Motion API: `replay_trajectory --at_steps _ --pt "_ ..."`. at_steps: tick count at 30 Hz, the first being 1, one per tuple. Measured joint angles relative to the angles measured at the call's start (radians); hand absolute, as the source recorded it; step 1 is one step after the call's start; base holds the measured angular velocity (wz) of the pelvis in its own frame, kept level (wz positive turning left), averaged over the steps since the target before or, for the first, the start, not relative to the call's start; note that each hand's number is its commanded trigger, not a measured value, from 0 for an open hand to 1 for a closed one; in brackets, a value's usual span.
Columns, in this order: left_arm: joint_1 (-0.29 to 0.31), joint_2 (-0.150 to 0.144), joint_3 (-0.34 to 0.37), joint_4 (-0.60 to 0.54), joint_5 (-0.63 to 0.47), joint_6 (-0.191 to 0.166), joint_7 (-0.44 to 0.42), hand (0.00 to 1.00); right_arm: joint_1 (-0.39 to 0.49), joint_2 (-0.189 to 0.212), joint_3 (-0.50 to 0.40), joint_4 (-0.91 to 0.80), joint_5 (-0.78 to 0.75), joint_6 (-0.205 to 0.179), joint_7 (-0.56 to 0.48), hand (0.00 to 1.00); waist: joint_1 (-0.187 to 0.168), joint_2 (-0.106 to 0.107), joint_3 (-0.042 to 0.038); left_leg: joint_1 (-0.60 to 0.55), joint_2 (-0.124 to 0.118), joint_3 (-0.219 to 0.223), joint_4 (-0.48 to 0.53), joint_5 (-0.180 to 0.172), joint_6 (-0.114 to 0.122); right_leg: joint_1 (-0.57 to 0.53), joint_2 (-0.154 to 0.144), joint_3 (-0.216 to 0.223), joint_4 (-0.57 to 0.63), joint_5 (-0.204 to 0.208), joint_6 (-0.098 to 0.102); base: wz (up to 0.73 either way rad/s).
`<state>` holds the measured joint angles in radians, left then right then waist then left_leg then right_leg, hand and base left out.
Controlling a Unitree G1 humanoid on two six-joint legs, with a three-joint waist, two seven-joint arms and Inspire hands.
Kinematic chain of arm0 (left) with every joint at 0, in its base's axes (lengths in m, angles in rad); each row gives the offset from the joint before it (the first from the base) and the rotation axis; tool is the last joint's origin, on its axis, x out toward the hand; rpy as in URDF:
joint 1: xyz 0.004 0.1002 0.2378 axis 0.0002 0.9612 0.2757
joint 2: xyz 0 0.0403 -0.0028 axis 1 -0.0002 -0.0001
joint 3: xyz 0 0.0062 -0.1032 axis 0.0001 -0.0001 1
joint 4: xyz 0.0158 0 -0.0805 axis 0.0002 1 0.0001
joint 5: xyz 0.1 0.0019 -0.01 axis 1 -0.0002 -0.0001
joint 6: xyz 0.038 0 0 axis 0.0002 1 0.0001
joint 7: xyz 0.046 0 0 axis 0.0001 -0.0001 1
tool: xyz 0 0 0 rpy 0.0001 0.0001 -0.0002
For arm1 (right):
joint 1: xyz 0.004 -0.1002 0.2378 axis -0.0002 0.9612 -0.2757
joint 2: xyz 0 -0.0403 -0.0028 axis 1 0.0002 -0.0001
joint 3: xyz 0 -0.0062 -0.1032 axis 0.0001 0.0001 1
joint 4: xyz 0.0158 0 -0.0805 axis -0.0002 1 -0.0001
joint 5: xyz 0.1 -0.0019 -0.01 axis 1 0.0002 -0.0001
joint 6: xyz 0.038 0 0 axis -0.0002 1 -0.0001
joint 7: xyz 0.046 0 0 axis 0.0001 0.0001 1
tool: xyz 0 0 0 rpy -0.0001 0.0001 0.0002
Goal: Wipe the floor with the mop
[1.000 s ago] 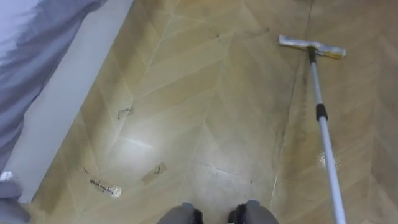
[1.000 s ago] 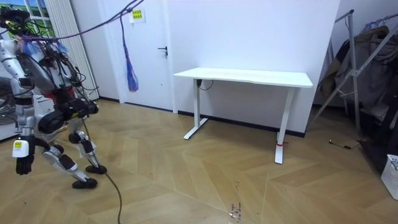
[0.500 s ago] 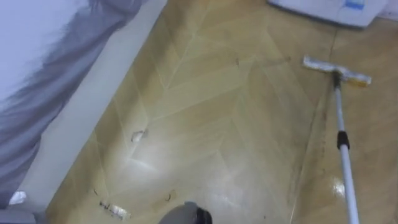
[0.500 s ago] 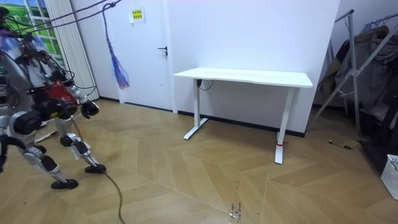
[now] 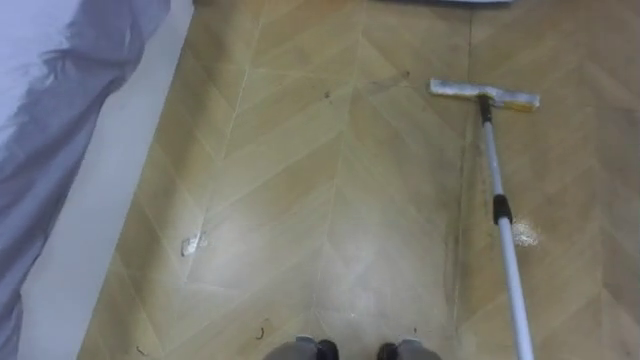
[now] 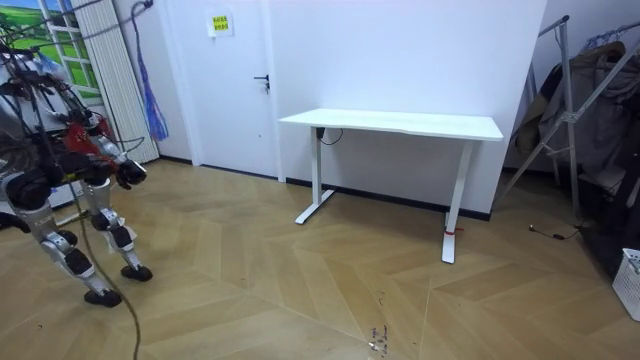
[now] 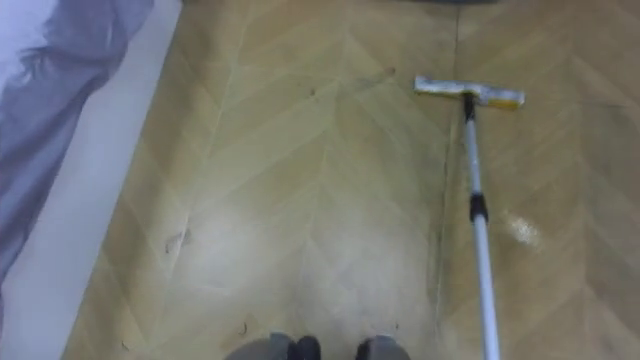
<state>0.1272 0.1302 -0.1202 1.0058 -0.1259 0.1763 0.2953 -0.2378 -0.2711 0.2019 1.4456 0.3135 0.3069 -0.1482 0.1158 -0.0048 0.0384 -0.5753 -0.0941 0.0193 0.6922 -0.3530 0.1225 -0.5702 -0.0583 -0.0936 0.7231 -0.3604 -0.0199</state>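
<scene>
Resting its flat head on the wooden floor ahead of the robot and to its right, the mop runs its pale pole back to the lower right edge of the eye views, just right of the robot's feet. A small pale scrap, perhaps paper, lies near the white skirting on the left. In the room view the robot stands at the left, well apart from the white tabletop. A dark hand shows before its body, and I cannot tell whether either hand grips anything.
</scene>
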Motion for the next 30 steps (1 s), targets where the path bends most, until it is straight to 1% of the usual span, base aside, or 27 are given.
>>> replay_trajectory --at_steps 1,2,4,5,6,8,9,10,11,12,14,15,16,17,18,20,21,23,24,26,28,30 --pt "-0.004 0.011 0.0 0.016 0.003 -0.001 0.003 0.0 -0.038 -0.013 0.0 -0.003 -0.001 -0.004 0.007 1.0 0.004 -0.007 -0.0006 0.014 0.006 -0.013 -0.002 0.001 -0.002 0.026 0.004 -0.018 -0.019 0.003 -0.005 0.3" --pt "-0.005 0.019 0.0 0.031 0.012 -0.004 0.003 0.0 -0.068 -0.028 -0.001 -0.003 -0.006 -0.016 0.026 1.0 0.009 -0.006 -0.0006 0.034 0.011 -0.029 -0.005 0.002 -0.006 0.061 0.008 -0.039 -0.044 0.007 -0.011 0.31" --pt "-0.005 0.026 0.001 0.048 0.028 -0.003 0.003 0.0 -0.1 -0.046 -0.011 -0.005 -0.01 -0.045 0.051 1.0 0.017 -0.006 -0.001 0.072 0.011 -0.051 -0.02 0.004 -0.011 0.115 0.009 -0.068 -0.077 0.01 -0.013 0.42" --pt "-0.004 0.029 0.003 0.056 0.046 -0.002 0.003 0.0 -0.106 -0.054 -0.032 -0.005 -0.009 -0.052 0.064 1.0 0.026 -0.005 -0.0014 0.099 0.012 -0.06 -0.033 0.005 -0.013 0.154 0.008 -0.087 -0.1 0.01 -0.014 0.47" --pt "-0.004 0.03 0.004 0.058 0.054 -0.001 0.003 0.0 -0.106 -0.055 -0.041 -0.005 -0.011 -0.054 0.069 1.0 0.027 -0.004 -0.0018 0.114 0.012 -0.064 -0.043 0.006 -0.014 0.173 0.007 -0.097 -0.113 0.011 -0.014 0.53" --pt "0.004 0.031 0.026 0.067 0.08 0.011 -0.003 0.0 -0.082 -0.047 -0.069 -0.004 -0.012 -0.058 0.101 1.0 0.028 -0.003 -0.0029 0.187 0.019 -0.066 -0.101 0.016 -0.023 0.256 0.007 -0.129 -0.183 0.024 -0.013 0.44" --pt "0.011 0.032 0.035 0.067 0.082 0.014 -0.003 0.0 -0.071 -0.043 -0.069 -0.004 -0.012 -0.06 0.109 1.0 0.029 -0.003 -0.003 0.208 0.019 -0.068 -0.115 0.019 -0.024 0.279 0.009 -0.13 -0.202 0.028 -0.012 0.17" --pt "0.028 0.032 0.048 0.067 0.085 0.018 -0.005 0.0 -0.039 -0.04 -0.069 -0.004 -0.012 -0.07 0.121 1.0 0.027 -0.002 -0.0049 0.248 0.019 -0.073 -0.144 0.023 -0.026 0.322 0.013 -0.132 -0.238 0.036 -0.011 0.06" --pt "0.045 0.031 0.06 0.066 0.094 0.019 -0.006 0.0 0.007 -0.04 -0.068 -0.004 -0.012 -0.081 0.131 1.0 0.026 -0.002 -0.0088 0.293 0.017 -0.075 -0.18 0.029 -0.025 0.371 0.015 -0.135 -0.273 0.044 -0.008 0.05" --pt "0.054 0.031 0.068 0.066 0.099 0.021 -0.006 0.0 0.034 -0.039 -0.065 -0.005 -0.016 -0.087 0.135 1.0 0.025 -0.004 -0.0119 0.314 0.016 -0.075 -0.201 0.035 -0.025 0.394 0.016 -0.135 -0.292 0.047 -0.007 0.06" --pt "0.089 0.027 0.092 0.065 0.142 0.025 -0.007 0.0 0.131 -0.038 -0.066 0.005 -0.096 -0.099 0.138 1.0 0.009 -0.003 -0.0305 0.383 0.013 -0.075 -0.257 0.045 -0.024 0.467 0.018 -0.136 -0.348 0.057 -0.003 0.02" --pt "0.098 0.023 0.107 0.064 0.151 0.026 -0.007 0.0 0.153 -0.038 -0.067 0.011 -0.123 -0.1 0.136 1.0 0.004 -0.003 -0.0343 0.399 0.012 -0.074 -0.266 0.046 -0.024 0.481 0.018 -0.135 -0.355 0.057 -0.002 -0.04" --pt "0.119 0.013 0.14 0.059 0.165 0.028 -0.008 0.0 0.2 -0.038 -0.068 0.023 -0.177 -0.099 0.127 1.0 -0.003 -0.002 -0.0369 0.442 0.011 -0.07 -0.287 0.049 -0.024 0.516 0.017 -0.131 -0.369 0.057 -0.002 -0.13" --pt "0.14 0.007 0.166 0.044 0.178 0.036 -0.015 0.0 0.253 -0.033 -0.068 0.027 -0.238 -0.097 0.121 1.0 -0.007 -0.009 -0.0377 0.478 0.012 -0.061 -0.303 0.05 -0.024 0.54 0.018 -0.123 -0.382 0.057 -0.002 -0.16" --pt "0.144 0.004 0.177 0.038 0.178 0.039 -0.018 0.0 0.28 -0.03 -0.067 0.026 -0.26 -0.096 0.116 1.0 -0.008 -0.007 -0.0409 0.492 0.013 -0.059 -0.31 0.05 -0.024 0.552 0.019 -0.121 -0.383 0.057 -0.002 -0.18" --pt "0.157 -0.001 0.197 0.031 0.176 0.045 -0.018 0.0 0.354 -0.005 -0.068 0.016 -0.293 -0.088 0.116 1.0 -0.026 -0.014 -0.0413 0.554 0.018 -0.05 -0.354 0.054 -0.03 0.589 0.021 -0.107 -0.383 0.057 -0.002 -0.18" --pt "0.157 -0.001 0.197 0.031 0.176 0.045 -0.018 0.0 0.364 0.002 -0.068 0.014 -0.297 -0.087 0.118 1.0 -0.031 -0.014 -0.0411 0.565 0.019 -0.048 -0.361 0.054 -0.031 0.594 0.023 -0.105 -0.383 0.057 -0.002 -0.22" --pt "0.148 -0.001 0.198 0.035 0.177 0.042 -0.02 0.0 0.387 0.033 -0.07 0.011 -0.307 -0.086 0.128 1.0 -0.038 -0.016 -0.0378 0.605 0.027 -0.022 -0.383 0.054 -0.031 0.628 0.029 -0.101 -0.408 0.057 -0.002 -0.36" --pt "0.148 -0.001 0.198 0.033 0.177 0.042 -0.021 0.0 0.387 0.039 -0.072 0.01 -0.312 -0.086 0.13 1.0 -0.042 -0.016 -0.0373 0.611 0.027 -0.021 -0.387 0.054 -0.031 0.638 0.03 -0.101 -0.416 0.057 -0.002 -0.34" --pt "0.147 -0.007 0.197 0.026 0.177 0.042 -0.026 0.0 0.389 0.045 -0.074 -0.011 -0.319 -0.082 0.151 1.0 -0.062 -0.016 -0.0364 0.633 0.028 -0.012 -0.392 0.054 -0.032 0.653 0.032 -0.09 -0.42 0.057 -0.002 -0.17" --pt "0.146 -0.008 0.197 0.031 0.179 0.042 -0.033 0.0 0.381 0.046 -0.078 -0.012 -0.319 -0.072 0.164 1.0 -0.062 -0.017 -0.0365 0.644 0.028 -0.006 -0.397 0.054 -0.032 0.667 0.035 -0.075 -0.435 0.059 -0.004 -0.14" --pt "0.148 -0.007 0.197 0.032 0.179 0.052 -0.043 0.0 0.378 0.047 -0.078 -0.023 -0.322 -0.056 0.181 1.0 -0.062 -0.022 -0.0361 0.653 0.028 -0.005 -0.408 0.054 -0.033 0.67 0.035 -0.073 -0.438 0.059 -0.004 -0.07"
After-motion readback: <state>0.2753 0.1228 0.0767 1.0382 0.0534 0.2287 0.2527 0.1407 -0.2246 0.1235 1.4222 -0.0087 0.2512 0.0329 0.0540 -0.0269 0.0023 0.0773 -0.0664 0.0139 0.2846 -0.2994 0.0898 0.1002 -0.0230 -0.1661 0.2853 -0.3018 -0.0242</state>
